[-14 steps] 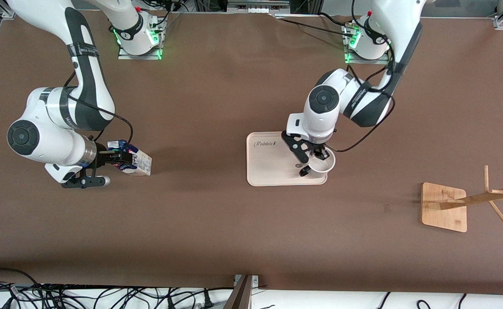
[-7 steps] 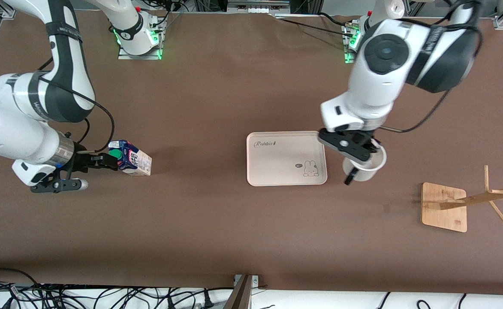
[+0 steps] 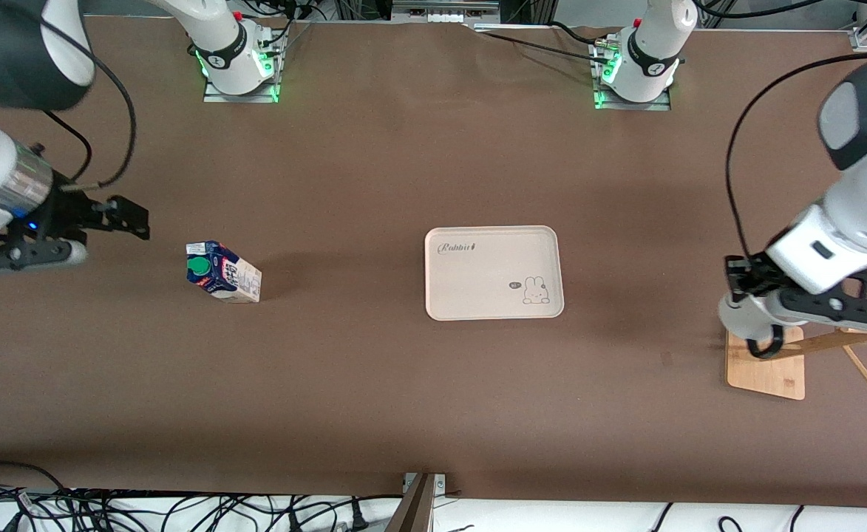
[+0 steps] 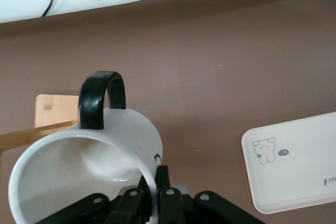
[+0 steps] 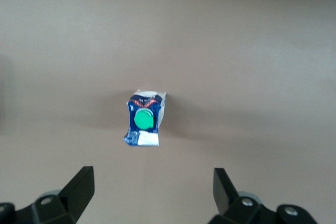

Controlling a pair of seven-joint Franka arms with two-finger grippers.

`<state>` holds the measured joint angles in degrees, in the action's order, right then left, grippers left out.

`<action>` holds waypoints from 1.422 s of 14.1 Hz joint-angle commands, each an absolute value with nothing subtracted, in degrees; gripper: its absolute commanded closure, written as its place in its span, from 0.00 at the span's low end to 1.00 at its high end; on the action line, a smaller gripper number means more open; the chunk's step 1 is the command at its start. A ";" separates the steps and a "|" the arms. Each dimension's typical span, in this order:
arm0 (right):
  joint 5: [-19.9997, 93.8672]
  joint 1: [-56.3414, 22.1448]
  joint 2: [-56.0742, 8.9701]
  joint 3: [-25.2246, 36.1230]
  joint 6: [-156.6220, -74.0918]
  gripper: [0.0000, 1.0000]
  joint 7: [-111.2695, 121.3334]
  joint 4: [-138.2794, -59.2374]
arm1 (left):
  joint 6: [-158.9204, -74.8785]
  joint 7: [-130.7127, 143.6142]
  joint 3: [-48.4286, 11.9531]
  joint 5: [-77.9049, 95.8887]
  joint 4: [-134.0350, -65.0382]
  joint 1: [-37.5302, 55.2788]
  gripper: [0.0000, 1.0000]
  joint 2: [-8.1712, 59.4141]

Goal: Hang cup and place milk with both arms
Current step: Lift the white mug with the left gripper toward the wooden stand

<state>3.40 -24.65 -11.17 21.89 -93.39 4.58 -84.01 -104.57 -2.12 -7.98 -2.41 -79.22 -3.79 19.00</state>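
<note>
1. cup (image 4: pixel 89 166) pinched by its rim in the left gripper (image 4: pixel 155 195), jaws clamped tight; held over the wooden rack's (image 3: pixel 832 341) base (image 3: pixel 769 373)
2. milk (image 3: pixel 223 273) upright on table (image 3: pixel 374 170), toward the right arm's end
3. right gripper (image 5: pixel 152 195) spread wide, empty, above milk
4. tray (image 3: pixel 477 281) mid-table, bare

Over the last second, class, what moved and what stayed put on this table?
The left gripper, shut on the cup, lifted it off the tray and carried it to the wooden rack at the left arm's end. The right gripper, open, backed away from the milk. Milk, tray and rack stayed where they were.
</note>
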 commanded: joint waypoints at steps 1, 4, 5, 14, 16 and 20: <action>1.84 -24.52 -10.11 21.88 -92.99 0.00 7.20 -84.99 | -103.19 -1.49 -8.88 -1.58 -77.17 -8.16 1.00 20.04; 1.41 -24.61 -9.85 22.06 -90.36 0.00 7.03 -84.90 | -103.18 -1.32 -8.70 3.85 -77.17 -11.59 1.00 20.48; 1.15 -24.52 -9.76 21.97 -90.35 0.00 6.94 -84.64 | -103.10 -1.32 -8.70 4.22 -77.34 -12.56 1.00 20.65; 0.70 -24.70 -8.88 21.36 -87.54 0.00 7.21 -82.52 | -100.11 -1.50 -8.70 7.03 -77.43 -18.80 1.00 22.32; 0.53 -24.35 -5.29 21.36 -88.24 0.00 7.29 -87.42 | -97.14 -1.41 -8.70 5.98 -77.26 -18.72 0.11 22.24; 0.35 -18.67 -2.20 16.56 -91.84 0.00 8.17 -92.64 | -94.85 -1.41 -9.49 5.89 -77.43 -18.20 0.00 21.80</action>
<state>1.43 -23.03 -5.47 21.26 -89.92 7.10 -88.73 -97.72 -1.75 -8.68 5.79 -79.08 -18.39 21.76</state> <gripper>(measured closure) 0.000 0.515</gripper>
